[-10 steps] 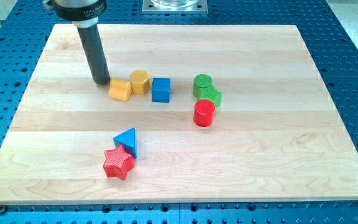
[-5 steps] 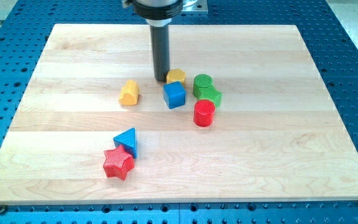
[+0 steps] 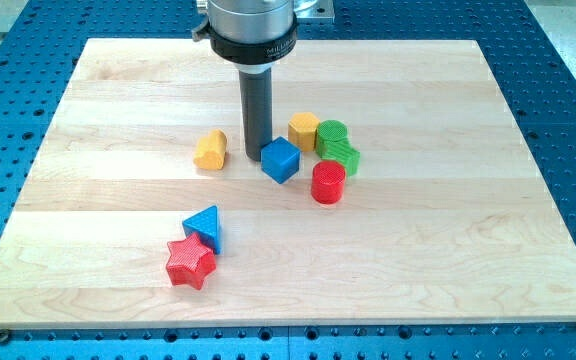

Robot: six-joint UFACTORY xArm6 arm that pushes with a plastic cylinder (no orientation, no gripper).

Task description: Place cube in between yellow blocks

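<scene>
The blue cube (image 3: pixel 280 160) sits near the board's middle. My tip (image 3: pixel 257 156) stands right at its upper-left side, touching or nearly touching it. One yellow block (image 3: pixel 209 150) lies to the view's left of my tip, apart from it. The other yellow block (image 3: pixel 303 131), a hexagon shape, lies up and right of the cube, against the green blocks. The cube lies between the two yellow blocks, a little lower than both.
Two green blocks (image 3: pixel 335 146) sit together right of the yellow hexagon. A red cylinder (image 3: pixel 328 182) stands just below them. A blue triangle (image 3: pixel 204 227) and a red star (image 3: pixel 189 263) touch each other at the lower left. The wooden board (image 3: pixel 488 230) lies on a blue perforated table.
My tip moved from the left of the yellow blocks to the right, then down beside the cube. One yellow block slid right to the green blocks; the cube shifted slightly down.
</scene>
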